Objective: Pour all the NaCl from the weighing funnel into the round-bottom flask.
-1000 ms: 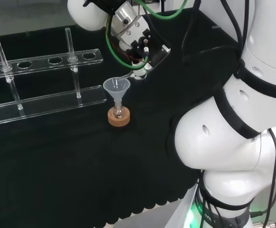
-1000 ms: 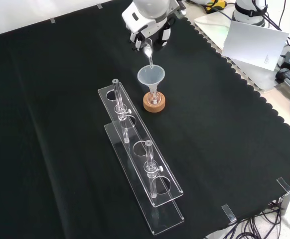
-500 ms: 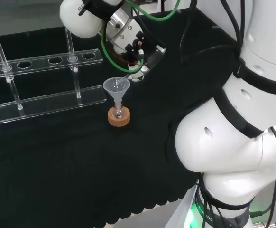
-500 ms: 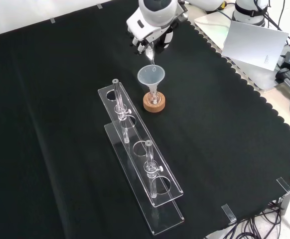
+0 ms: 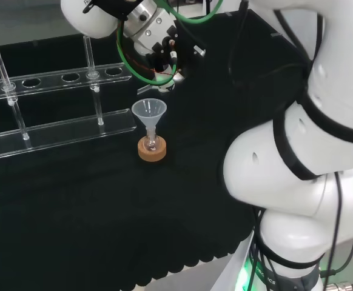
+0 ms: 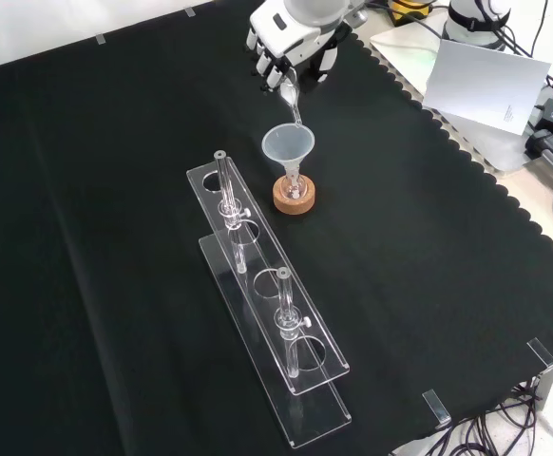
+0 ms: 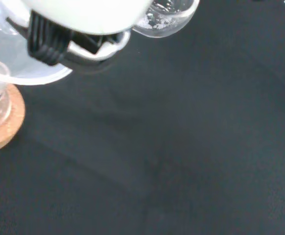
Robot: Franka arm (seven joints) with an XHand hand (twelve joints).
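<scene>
White grains still cling inside the weighing funnel (image 7: pixel 164 14), so your pour looks unfinished. At top centre of the front view, the hand (image 6: pixel 291 43) curls round it, spout tilted over the plastic funnel (image 6: pixel 287 144) seated in the round-bottom flask (image 6: pixel 294 186).

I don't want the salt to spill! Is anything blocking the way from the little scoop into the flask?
Nothing blocks it. The hand holds the weighing funnel tilted above the plastic funnel, which sits in the round-bottom flask on its cork ring.
</scene>
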